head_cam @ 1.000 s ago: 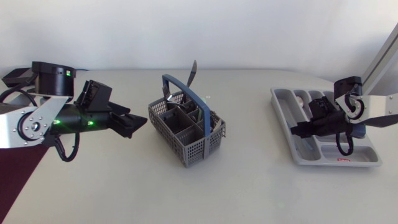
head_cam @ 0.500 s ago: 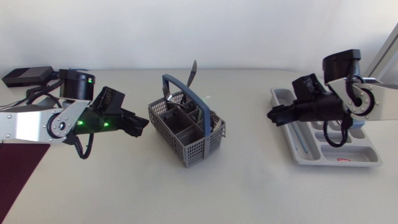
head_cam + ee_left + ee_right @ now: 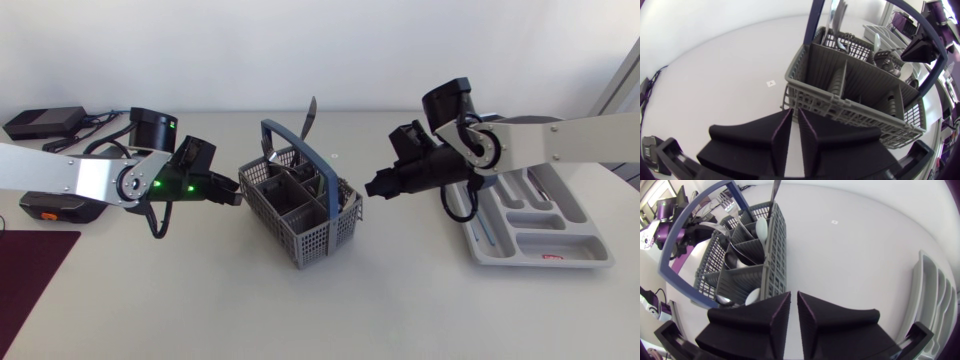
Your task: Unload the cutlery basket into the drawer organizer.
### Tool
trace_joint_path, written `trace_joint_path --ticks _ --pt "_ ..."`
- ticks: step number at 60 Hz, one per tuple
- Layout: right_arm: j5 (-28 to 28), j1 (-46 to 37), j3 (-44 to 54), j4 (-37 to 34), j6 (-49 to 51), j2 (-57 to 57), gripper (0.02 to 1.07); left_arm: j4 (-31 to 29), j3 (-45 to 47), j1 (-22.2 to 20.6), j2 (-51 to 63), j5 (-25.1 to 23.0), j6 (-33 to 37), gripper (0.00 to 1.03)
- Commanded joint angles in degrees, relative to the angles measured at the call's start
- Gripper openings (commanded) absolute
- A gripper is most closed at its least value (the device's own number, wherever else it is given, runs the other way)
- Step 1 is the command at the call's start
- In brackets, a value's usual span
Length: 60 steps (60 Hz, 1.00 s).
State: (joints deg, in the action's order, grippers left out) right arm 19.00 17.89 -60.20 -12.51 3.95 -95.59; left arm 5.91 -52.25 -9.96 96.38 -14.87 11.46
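Both pressed together, empty: left gripper (image 3: 234, 192), right gripper (image 3: 373, 187) flank cutlery basket (image 3: 315, 240), tips close beside.

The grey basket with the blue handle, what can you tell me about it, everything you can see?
The cutlery basket looks like grey plastic, with perforated walls and inner dividers forming several compartments. A blue handle arches over it. It stands upright on the table, turned cornerwise to the head camera. Cutlery stands in it: one tall metal piece sticks up highest, spoons sit lower. The left gripper and right gripper flank it; neither holds it.
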Motion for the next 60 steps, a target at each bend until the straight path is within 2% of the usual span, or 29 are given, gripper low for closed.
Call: trace_joint_path --ticks 1,18,30,43,60 --pt "1.9 0.2 -2.9 -1.0 -2.9 -3.2 0.12 0.9 -3.2 1.1 3.7 0.0 -1.7 0.04" --pt "5.7 2.9 -2.2 -2.7 -3.5 -4.6 0.12 1.3 -9.9 0.9 11.1 -2.0 -4.9 0.04" --pt "5.7 7.1 0.5 -5.0 -3.1 -0.6 0.12 1.5 -11.6 -0.4 13.2 -4.3 -5.5 0.04" --pt "5.3 13.0 5.4 -8.6 -2.7 5.9 0.12 1.5 -12.5 -3.6 13.5 -4.5 -5.6 0.04" --pt "3.5 19.6 8.7 -10.3 0.5 6.6 0.12 0.6 -16.2 -6.4 15.9 -4.5 -5.9 0.04"
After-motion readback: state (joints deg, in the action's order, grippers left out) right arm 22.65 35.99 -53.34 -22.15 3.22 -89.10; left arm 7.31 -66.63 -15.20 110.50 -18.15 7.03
